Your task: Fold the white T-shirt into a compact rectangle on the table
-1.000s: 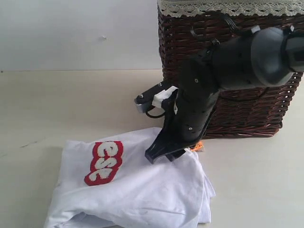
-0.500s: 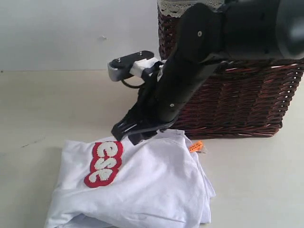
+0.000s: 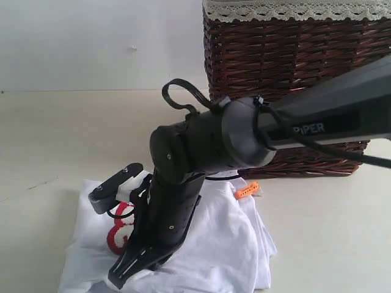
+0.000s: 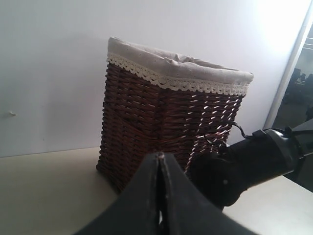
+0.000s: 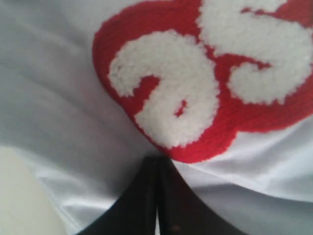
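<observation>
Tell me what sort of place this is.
Probably a robot test bench staged for laundry folding: a pale table against a plain white wall, a lace-trimmed wicker basket, and a white T-shirt under a robot arm.

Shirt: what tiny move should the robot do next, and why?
Probably lift the right gripper slightly to check it has cloth. Its jaws are shut, tips on the white shirt beside the red letters, and the shirt looks rumpled.
</observation>
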Controlling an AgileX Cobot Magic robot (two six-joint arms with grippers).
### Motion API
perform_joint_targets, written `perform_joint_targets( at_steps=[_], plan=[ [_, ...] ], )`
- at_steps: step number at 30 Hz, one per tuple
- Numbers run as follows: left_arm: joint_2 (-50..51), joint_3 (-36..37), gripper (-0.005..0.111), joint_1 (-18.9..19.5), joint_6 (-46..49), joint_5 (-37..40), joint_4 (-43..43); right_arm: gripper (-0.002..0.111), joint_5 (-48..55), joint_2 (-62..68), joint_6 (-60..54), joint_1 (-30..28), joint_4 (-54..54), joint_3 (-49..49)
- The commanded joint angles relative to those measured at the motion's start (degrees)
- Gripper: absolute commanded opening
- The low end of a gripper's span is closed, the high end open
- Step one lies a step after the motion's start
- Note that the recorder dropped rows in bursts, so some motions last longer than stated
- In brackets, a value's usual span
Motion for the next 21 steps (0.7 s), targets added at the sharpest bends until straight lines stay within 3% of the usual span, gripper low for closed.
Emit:
perform_joint_targets(
  at_steps=[1,9,13,16,21],
  plan=[
    [-0.2,0.3,0.0,-0.4,-0.4,0.1,-0.2,0.0,0.3,-0.6,-0.5,1.1,0.0,-1.0],
    [-0.2,0.3,0.0,-0.4,-0.4,0.1,-0.2,0.0,0.8,-8.5,-0.2,1.1,-4.9,-3.3],
    [-0.2,0.8,0.0,-0.3,-0.4,-0.1,0.2,0.0,-0.9,-10.9,14.5,1.1,-20.1,-1.4],
    [-0.2,4.4,0.0,-0.3,0.3,-3.6,0.3,0.0,-1.0,-10.6,19.7,1.1,-26.6,0.8],
    [-0.2,14.4,0.0,-0.3,1.3,-14.2,0.4,0.0,-4.4,-10.2,19.7,1.1,-24.5,1.6]
  ],
)
